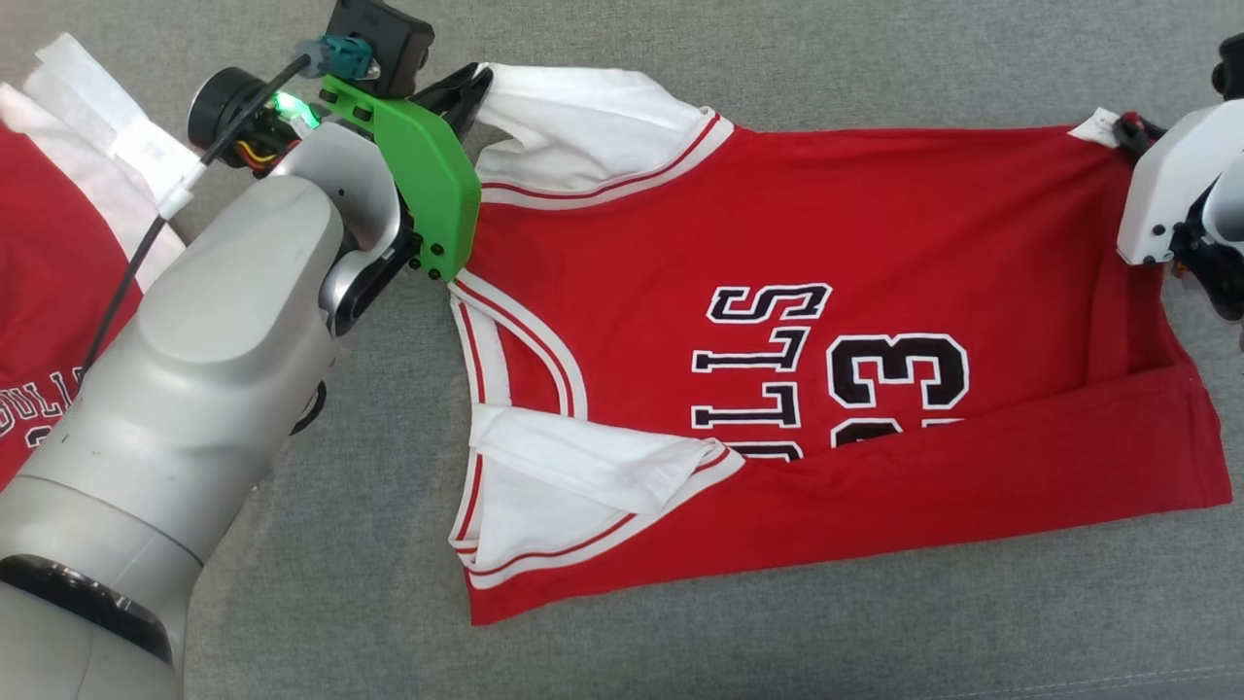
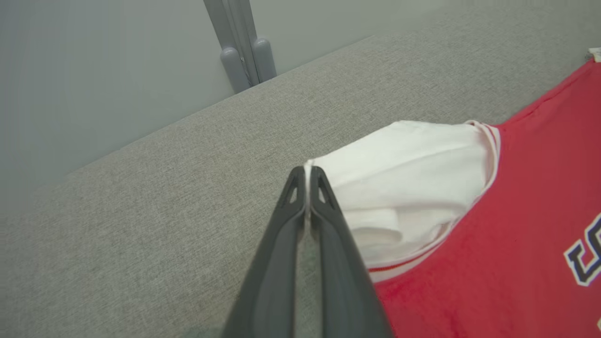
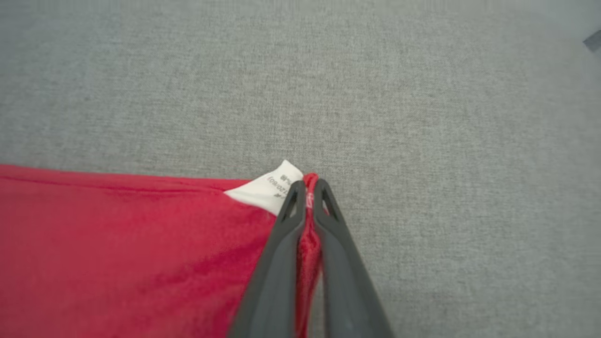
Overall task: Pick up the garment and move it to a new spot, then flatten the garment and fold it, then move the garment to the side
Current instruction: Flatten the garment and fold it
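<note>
Thing: the red jersey point(image 1: 875, 243) lies flat on the grey cushion point(image 1: 680, 642), with its near edge already folded over.
Axis: it runs left to right, collar pointing left and hem right.
Left tool: the left gripper point(image 2: 307, 171) is clenched on the far white sleeve point(image 2: 413, 155).
Right tool: the right gripper point(image 3: 307, 185) is clamped on the far hem corner, beside the care label point(image 3: 272, 188).
Relation: each arm holds its own end of the far edge, and the body of the jersey lies nearward of both, so the fold likely comes toward the near side.

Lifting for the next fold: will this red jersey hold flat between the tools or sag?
Likely floppy: the red jersey is soft cloth, already folded over along its near edge. Pinched only at a sleeve tip (left tool) and hem corner (right tool), its middle should sag. Small grips may slip.
</note>
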`<state>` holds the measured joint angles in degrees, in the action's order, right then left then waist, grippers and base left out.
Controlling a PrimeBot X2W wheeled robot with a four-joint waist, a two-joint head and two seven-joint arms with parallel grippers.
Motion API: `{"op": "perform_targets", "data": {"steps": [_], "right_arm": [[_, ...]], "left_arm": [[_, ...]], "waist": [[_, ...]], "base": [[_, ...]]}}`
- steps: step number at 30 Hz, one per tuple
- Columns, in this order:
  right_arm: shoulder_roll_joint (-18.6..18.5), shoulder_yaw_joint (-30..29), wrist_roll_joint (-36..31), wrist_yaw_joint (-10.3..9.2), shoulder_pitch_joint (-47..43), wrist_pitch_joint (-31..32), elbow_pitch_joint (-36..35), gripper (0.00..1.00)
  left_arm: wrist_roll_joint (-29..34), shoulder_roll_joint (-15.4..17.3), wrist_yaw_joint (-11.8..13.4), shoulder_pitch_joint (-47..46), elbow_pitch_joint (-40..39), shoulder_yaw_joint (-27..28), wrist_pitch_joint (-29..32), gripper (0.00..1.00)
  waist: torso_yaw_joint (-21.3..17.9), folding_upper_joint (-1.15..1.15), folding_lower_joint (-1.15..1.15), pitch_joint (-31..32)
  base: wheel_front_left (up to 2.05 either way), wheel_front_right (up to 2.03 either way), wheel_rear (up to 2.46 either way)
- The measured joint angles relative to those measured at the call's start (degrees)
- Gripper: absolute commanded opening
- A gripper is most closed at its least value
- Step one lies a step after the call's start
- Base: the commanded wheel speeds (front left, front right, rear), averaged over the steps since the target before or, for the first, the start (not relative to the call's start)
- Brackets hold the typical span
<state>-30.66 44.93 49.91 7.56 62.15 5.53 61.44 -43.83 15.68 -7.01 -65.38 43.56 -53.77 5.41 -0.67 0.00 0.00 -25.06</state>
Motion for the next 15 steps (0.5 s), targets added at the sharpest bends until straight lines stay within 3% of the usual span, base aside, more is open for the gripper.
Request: {"op": "perform_targets", "data": {"steps": [9, 15], "right_arm": [[-0.42, 0.01, -1.12, 0.0, 2.93, -9.75, 0.75, 0.0], [-0.88, -0.05, -0.01, 0.0, 2.74, -14.43, -0.02, 0.0]], "left_arm": [[0.51, -1.12, 2.29, -3.28, 2.97, 1.75, -5.58, 0.0], [0.51, -2.74, 2.22, -3.86, 5.14, 1.79, -8.62, 0.0]], "waist": [[-0.07, 0.0, 0.0, -0.25], [0.47, 0.0, 0.0, -0.07]], "base": [[0.0, 0.0, 0.0], [0.0, 0.0, 0.0]]}}
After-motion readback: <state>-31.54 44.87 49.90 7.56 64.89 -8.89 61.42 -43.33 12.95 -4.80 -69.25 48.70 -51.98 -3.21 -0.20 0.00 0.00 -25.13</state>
